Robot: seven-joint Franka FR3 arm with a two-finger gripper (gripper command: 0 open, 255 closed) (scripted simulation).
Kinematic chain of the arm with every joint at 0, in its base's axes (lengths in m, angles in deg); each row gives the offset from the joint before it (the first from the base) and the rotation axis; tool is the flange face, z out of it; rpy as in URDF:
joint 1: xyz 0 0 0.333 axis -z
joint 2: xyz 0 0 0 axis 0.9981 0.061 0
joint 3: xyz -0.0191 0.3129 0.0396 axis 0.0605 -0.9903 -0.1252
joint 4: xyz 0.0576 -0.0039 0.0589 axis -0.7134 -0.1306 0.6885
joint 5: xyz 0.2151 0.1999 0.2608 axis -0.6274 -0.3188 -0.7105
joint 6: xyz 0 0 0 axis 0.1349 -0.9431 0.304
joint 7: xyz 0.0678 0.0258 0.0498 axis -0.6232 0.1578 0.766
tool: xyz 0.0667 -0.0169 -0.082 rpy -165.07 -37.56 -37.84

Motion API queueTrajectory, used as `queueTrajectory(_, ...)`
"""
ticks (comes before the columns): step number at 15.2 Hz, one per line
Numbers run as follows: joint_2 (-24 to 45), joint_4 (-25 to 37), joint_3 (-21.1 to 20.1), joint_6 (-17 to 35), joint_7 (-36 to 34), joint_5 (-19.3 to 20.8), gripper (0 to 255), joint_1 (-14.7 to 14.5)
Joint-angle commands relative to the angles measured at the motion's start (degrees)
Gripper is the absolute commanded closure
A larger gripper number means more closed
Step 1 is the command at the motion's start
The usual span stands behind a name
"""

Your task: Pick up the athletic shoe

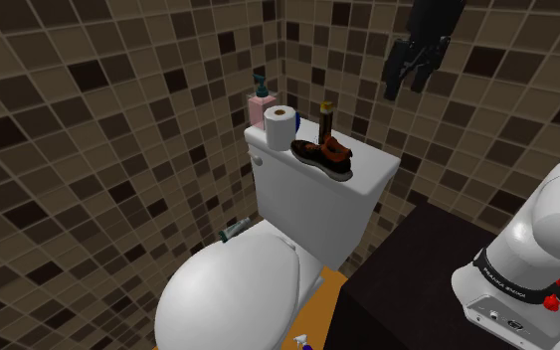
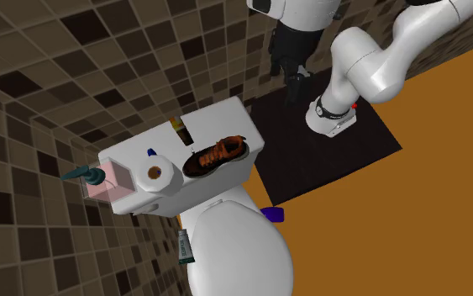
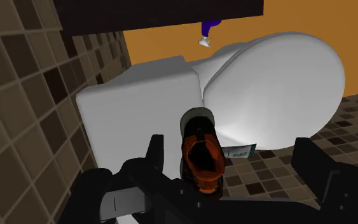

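The athletic shoe (image 1: 324,154) is brown and orange and lies on the white toilet tank lid (image 1: 372,164). In the second exterior view the shoe (image 2: 218,155) sits near the lid's front edge. My black gripper (image 1: 414,68) hangs open in the air, well above the shoe and toward the shoulder view's right. In the second exterior view the gripper (image 2: 294,80) is beyond the tank, over the dark stand. In the wrist view the shoe (image 3: 201,153) shows between the spread fingers (image 3: 155,151), nearer one of them, and nothing touches it.
A brown bottle (image 1: 325,117), a toilet paper roll (image 1: 280,125) and a pink soap dispenser (image 1: 260,104) share the tank lid. The closed toilet seat (image 1: 233,298) is below. A small tube (image 1: 233,231) sits beside the bowl. A blue spray bottle (image 2: 272,214) lies on the orange floor. Tiled walls stand close.
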Motion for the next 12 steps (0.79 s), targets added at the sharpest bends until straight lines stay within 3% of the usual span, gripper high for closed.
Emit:
queueTrajectory(1, 0.0, 0.0, 0.0, 0.0, 0.0, 0.0, 0, 0.0)
queueTrajectory(12, 19.5, -1.0, -2.6, 19.3, 3.1, 2.7, 0, -0.2)
